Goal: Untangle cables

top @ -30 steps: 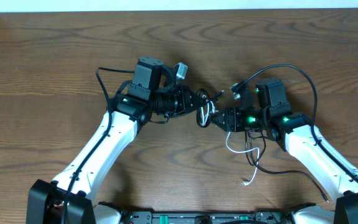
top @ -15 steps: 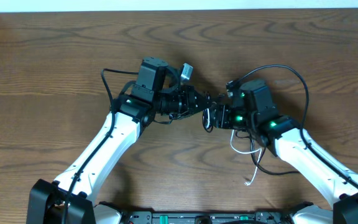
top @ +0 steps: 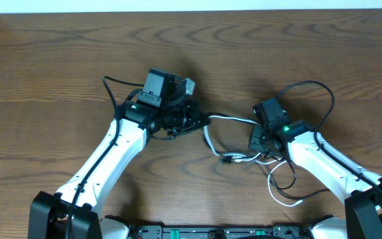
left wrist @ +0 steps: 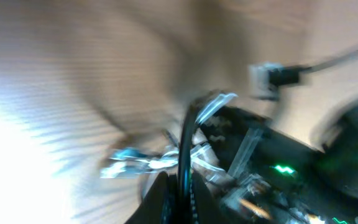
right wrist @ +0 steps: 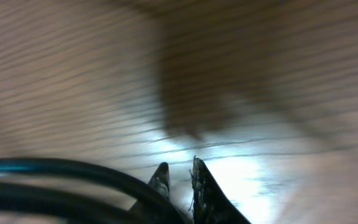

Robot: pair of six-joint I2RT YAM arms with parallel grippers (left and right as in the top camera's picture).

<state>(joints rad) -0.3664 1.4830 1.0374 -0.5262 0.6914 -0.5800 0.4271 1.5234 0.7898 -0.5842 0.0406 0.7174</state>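
Observation:
A white cable [top: 234, 119] runs taut from my left gripper [top: 203, 120] toward the right arm, then loops down to a small plug [top: 225, 158] on the table. More white cable [top: 272, 191] and a thin black cable [top: 289, 174] lie curled under the right arm. In the blurred left wrist view my left gripper [left wrist: 182, 186] is shut on a black cable [left wrist: 184, 146], with white cable [left wrist: 138, 160] just beyond it. My right gripper [top: 254, 142] is low over the table; its fingers [right wrist: 179, 177] are nearly together with nothing seen between the tips, and black cable [right wrist: 55, 168] passes beside them.
Thick black arm wiring [top: 320, 89] [top: 111, 85] arcs behind the right wrist and the left wrist. A plug [left wrist: 266, 79] shows blurred in the left wrist view. The wooden table [top: 58, 53] ends at a pale strip along the far edge.
The two grippers, close together over the bundle before, have pulled apart. The right gripper moved right and down; the left drew back left. The white cable now stretches out between them.

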